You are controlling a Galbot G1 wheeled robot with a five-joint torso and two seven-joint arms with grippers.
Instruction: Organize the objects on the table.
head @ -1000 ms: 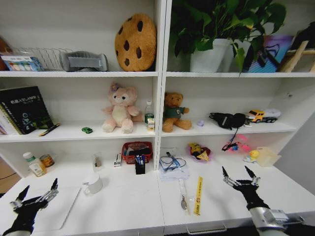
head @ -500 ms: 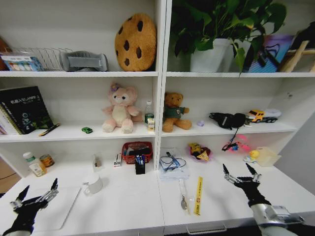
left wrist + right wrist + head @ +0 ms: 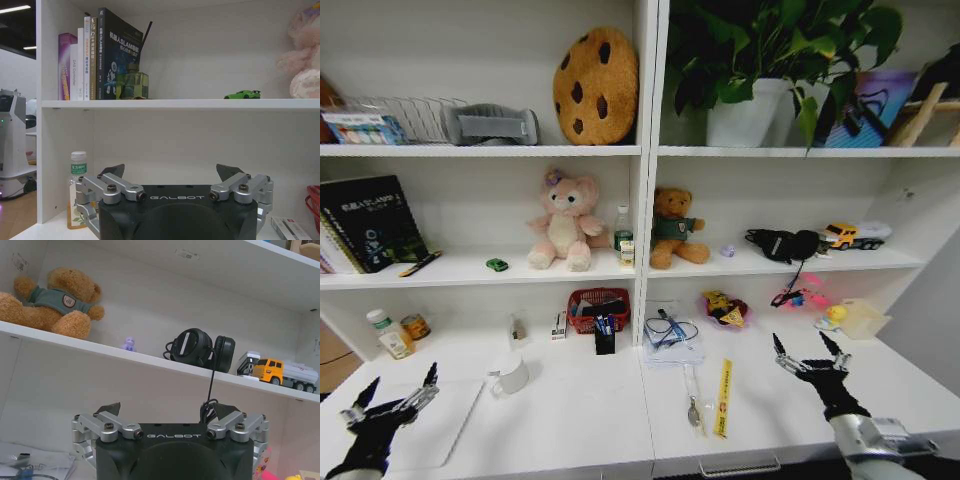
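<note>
The white table (image 3: 580, 415) holds a flat silver laptop (image 3: 425, 425) at its left front, and my left gripper (image 3: 398, 382) hovers open over it. My right gripper (image 3: 800, 345) stands open above the table's right side. A tiny green toy car (image 3: 497, 265) sits on the shelf above, and the left wrist view shows the car (image 3: 242, 94) beyond the open left gripper (image 3: 171, 170). A dark pen (image 3: 420, 264) lies on that shelf beside the books. A small can (image 3: 416, 326) stands at the table's back left. In the right wrist view the right gripper (image 3: 169, 409) is open and holds nothing.
On the table are a white mug (image 3: 510, 375), a red basket (image 3: 598, 305), a black pen holder (image 3: 605, 340), a bagged cable (image 3: 672, 342), a spoon (image 3: 692, 408) and a yellow ruler (image 3: 724, 397). Plush toys, headphones (image 3: 780, 244) and a toy truck (image 3: 855, 235) sit on the shelf.
My right gripper has edged slightly to the right. The left arm and the objects have not moved.
</note>
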